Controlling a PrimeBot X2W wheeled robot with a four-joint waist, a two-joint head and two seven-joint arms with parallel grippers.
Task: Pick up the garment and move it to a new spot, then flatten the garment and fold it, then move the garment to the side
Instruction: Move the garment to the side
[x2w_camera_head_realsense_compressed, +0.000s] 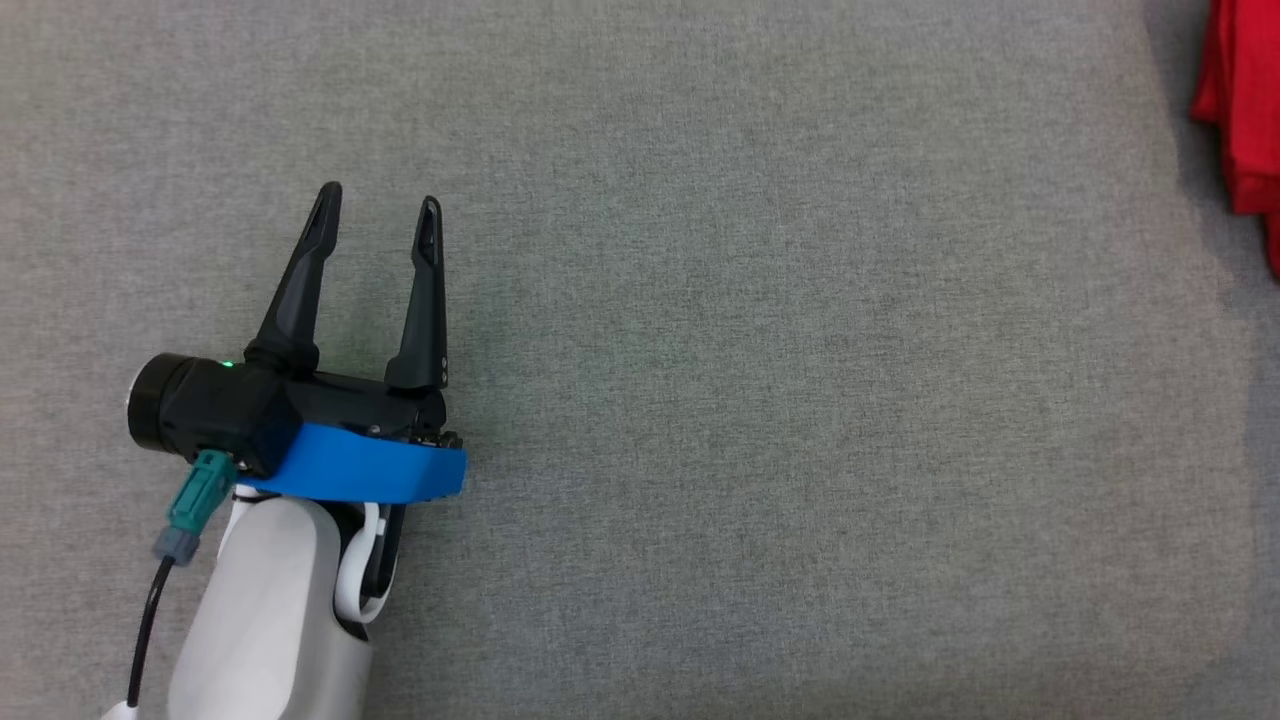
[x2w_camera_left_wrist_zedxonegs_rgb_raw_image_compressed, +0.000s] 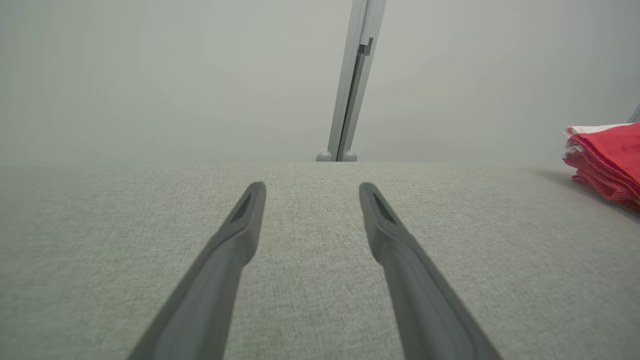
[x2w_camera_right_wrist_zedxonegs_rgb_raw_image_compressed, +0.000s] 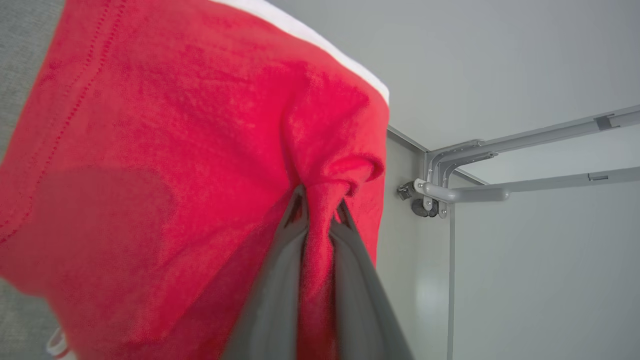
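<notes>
A: Start at the left. What is there?

B: The left gripper, on a pale forearm with a blue band at the wrist. Its fingers point up the head view and stand well apart.

A: What lies between them?

B: Just the grey surface. In the left wrist view the two fingers run low over it. Whether they touch it I cannot tell.

A: And the middle?

B: Grey weave in the head view. In the left wrist view a pale post rises from the surface's far edge, against a plain wall.

A: Where is the garment?

B: Far right. The garment is red and sits at the upper right edge of the head view, cut off by the frame and well apart from the left gripper. The left wrist view shows it at the right edge, lying in layers on the surface, with a white strip on top.

A: And the right gripper?

B: The right gripper shows in its own wrist view, clamped on the garment. A bunched fold of red cloth is pinched between its two fingers, and the rest spreads up and to the left of that view.

A: Beyond the cloth?

B: Grey rails meeting at a corner, to its right.
</notes>
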